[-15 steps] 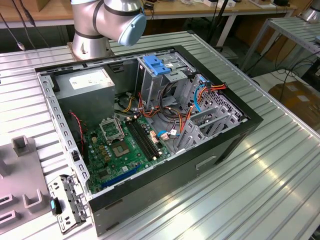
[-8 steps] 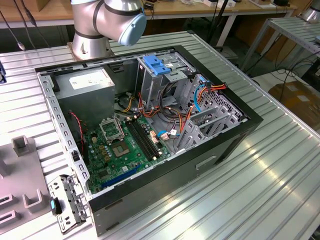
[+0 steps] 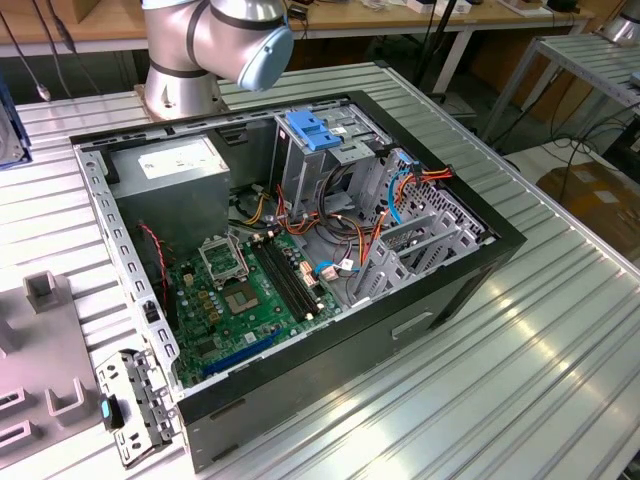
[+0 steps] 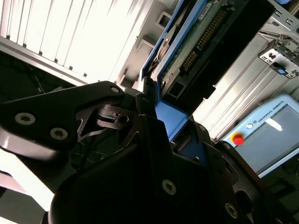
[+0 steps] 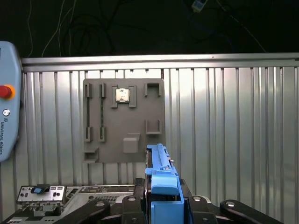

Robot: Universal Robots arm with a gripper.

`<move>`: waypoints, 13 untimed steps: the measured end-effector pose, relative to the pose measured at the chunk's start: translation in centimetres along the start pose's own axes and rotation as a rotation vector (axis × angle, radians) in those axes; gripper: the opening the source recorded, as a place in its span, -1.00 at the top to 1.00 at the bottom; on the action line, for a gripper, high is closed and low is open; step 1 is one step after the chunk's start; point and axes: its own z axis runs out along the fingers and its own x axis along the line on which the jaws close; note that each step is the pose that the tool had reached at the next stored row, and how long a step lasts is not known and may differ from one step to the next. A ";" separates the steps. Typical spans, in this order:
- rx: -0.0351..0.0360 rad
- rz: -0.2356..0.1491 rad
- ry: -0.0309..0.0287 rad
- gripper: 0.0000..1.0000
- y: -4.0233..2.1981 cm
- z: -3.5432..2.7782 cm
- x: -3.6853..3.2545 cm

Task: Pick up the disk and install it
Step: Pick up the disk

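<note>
In the exterior view, an open computer case [image 3: 500, 242] is lying on a ribbed metal bench [image 3: 560, 380], with the arm [image 3: 215, 40] rising behind it. A grey fixture tray [image 3: 40, 360] is lying at the exterior view's left. Metal drive bays [image 3: 420, 235] are standing open inside the case, with orange cables [image 3: 372, 240] running just beside them.

In the second wrist view, the disk [image 4: 198, 35] is being gripped by its blue frame in the clenched hand [image 4: 168, 116] (circuit board and connector are turned toward the camera). A control pendant [image 4: 271, 135] is seen beyond it.

In the first wrist view, the disk [image 5: 161, 163] is being held edge-on, apart from the bench, with the fixture tray [image 5: 124, 121] ahead.

By judgement, the pick-up is done and the carry to the case is in hand. The install calls for the frame to be squared to an open bay, clear of the cables. Past the bench edge, the room is dark, with loose wires [image 5: 93, 23] trailing.
</note>
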 end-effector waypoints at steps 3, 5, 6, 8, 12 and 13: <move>-0.0012 0.002 0.0002 0.26 -0.72 0.00 -0.01; -0.0044 0.004 0.0002 0.26 -1.02 0.01 0.03; -0.0065 0.005 0.0002 0.26 -1.15 0.01 0.05; -0.0100 0.007 0.0005 0.26 -1.45 0.02 0.11; -0.0126 0.010 0.0005 0.26 -2.40 0.03 0.23; -0.0133 0.010 0.0005 0.26 -2.66 0.03 0.26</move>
